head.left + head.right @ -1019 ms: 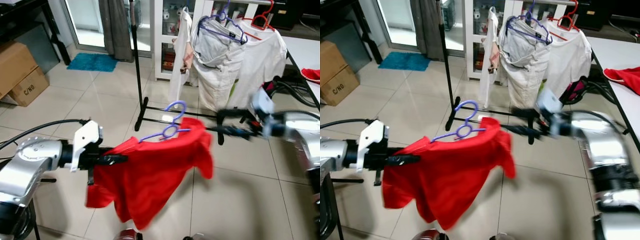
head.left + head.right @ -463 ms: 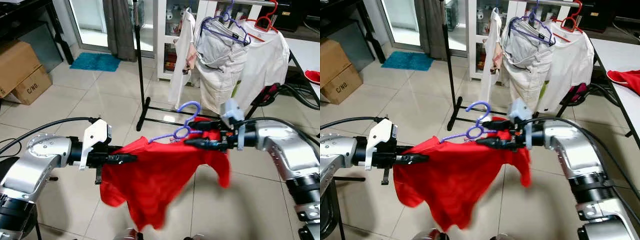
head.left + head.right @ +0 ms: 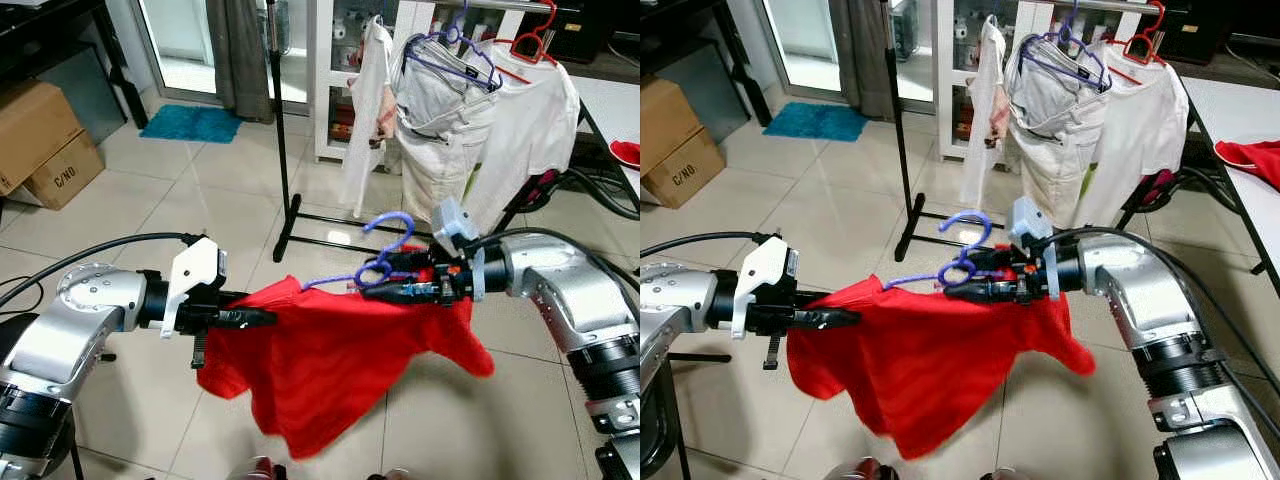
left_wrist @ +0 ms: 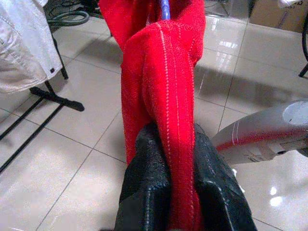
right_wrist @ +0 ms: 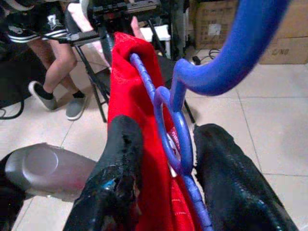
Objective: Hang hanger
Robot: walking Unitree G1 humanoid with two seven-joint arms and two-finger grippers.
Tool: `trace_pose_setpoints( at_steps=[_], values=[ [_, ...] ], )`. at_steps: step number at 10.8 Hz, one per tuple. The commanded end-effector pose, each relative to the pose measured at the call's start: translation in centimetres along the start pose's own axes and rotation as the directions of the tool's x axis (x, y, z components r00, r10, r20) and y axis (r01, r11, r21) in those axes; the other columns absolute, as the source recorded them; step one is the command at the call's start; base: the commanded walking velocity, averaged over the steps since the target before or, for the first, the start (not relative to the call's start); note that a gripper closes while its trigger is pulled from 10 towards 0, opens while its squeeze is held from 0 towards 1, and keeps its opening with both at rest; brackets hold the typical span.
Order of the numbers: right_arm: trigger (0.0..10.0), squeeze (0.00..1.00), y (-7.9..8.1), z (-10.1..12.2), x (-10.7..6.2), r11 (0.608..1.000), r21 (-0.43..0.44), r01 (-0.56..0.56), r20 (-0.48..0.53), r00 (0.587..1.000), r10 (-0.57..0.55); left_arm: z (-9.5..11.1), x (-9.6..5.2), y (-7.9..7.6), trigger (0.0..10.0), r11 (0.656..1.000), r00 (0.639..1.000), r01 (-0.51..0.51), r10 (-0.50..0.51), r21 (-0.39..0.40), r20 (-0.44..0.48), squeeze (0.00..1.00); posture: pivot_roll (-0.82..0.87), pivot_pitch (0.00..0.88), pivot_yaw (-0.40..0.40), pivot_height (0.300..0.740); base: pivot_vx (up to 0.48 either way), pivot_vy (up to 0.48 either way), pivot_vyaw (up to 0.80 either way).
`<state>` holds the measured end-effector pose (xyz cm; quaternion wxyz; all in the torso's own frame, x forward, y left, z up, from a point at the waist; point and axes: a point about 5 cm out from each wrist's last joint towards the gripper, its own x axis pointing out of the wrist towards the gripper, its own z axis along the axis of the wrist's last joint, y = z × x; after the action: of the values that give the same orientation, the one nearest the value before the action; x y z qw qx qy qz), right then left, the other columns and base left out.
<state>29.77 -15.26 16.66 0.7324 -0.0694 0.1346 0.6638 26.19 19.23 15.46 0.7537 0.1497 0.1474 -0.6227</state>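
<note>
Hanging low in the centre of the head view, a red shirt (image 3: 330, 370) sags between the two arms, its hem near the bottom edge of the frame above the tiled floor (image 3: 180, 190). Left gripper (image 3: 262, 318), lower left of centre: jaws closed on a bunched fold of the shirt's shoulder; the left wrist view shows the red cloth pinched tight between both black fingers (image 4: 144, 192). Right gripper (image 3: 385, 285), right of centre: jaws set either side of the purple hanger (image 3: 375, 262) at its neck, with red cloth between them too; the right wrist view shows the loop of the hanger neck against one finger (image 5: 226, 178), but a small gap remains, so firm grip cannot be told. The hanger's hook stands up just above the right gripper; its arm runs left inside the shirt collar.

Mid-distance, centre: black clothes rack (image 3: 283, 150), upright pole on a floor base. Upper right: white garments (image 3: 450, 120) hung on it, with a second purple hanger (image 3: 450, 50) and a red hanger (image 3: 535, 35). Far right edge: white desk (image 3: 615, 105). Left edge: cardboard boxes (image 3: 40, 140). Upper left: blue mat (image 3: 190, 124) before a doorway.
</note>
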Motion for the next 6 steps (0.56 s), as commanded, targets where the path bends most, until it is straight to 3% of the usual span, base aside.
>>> trace_pose_setpoints(
  at_steps=[1,6],
  values=[
    [0.0,0.00,0.0,0.5,0.0,0.999,-0.012,-0.033,-0.014,0.999,0.033,0.7,-0.2,0.4,0.0,0.999,1.000,-0.006,0.005,0.043,0.009,0.00,-0.02,0.022,0.012,0.740,0.000,0.000,0.00],
    [0.0,0.00,0.0,0.6,-0.1,1.000,0.000,-0.031,-0.012,0.999,0.031,1.0,-1.4,1.5,0.0,0.994,0.994,-0.102,0.101,0.047,0.033,0.00,-0.01,0.012,0.008,0.740,0.000,0.000,0.00]
  ],
)
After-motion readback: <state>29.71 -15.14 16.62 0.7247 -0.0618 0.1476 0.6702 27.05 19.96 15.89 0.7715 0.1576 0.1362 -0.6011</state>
